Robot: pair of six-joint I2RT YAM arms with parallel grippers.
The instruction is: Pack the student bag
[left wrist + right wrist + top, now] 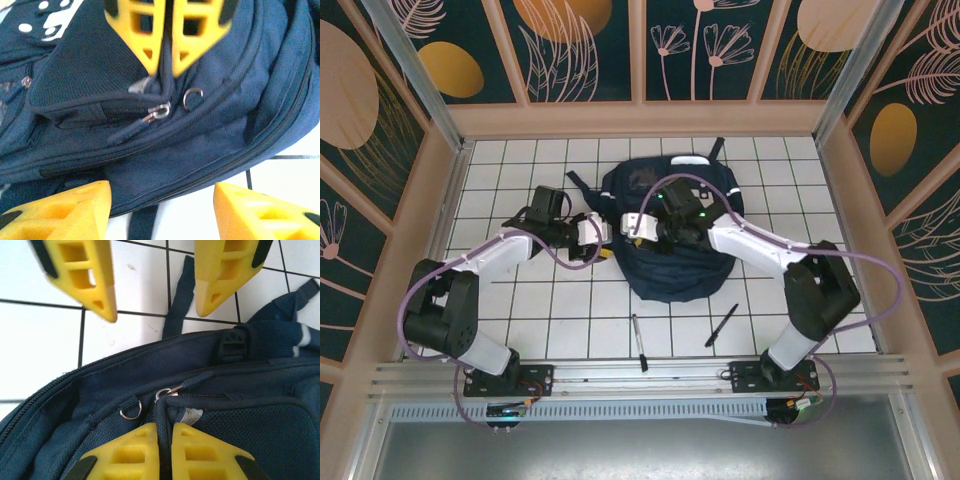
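Centrally on the counter [520,310] lies the backpack [670,275]; right hand [164,427] pinched together on its zipper seam, left hand [156,312] spread beside its left edge, over white tiles.

Left hand [162,187] spread beside student bag [215,145]; right hand [165,74] pinching bag fabric

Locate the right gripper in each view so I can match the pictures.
Top external: right gripper at centre, over the student bag's left side.
Left wrist: right gripper at top centre, jaws shut on the bag's fabric.
Right wrist: right gripper at bottom centre, jaws shut.
Shared landmark: metal ring beside the jaws in both wrist views; too small to make out from above.
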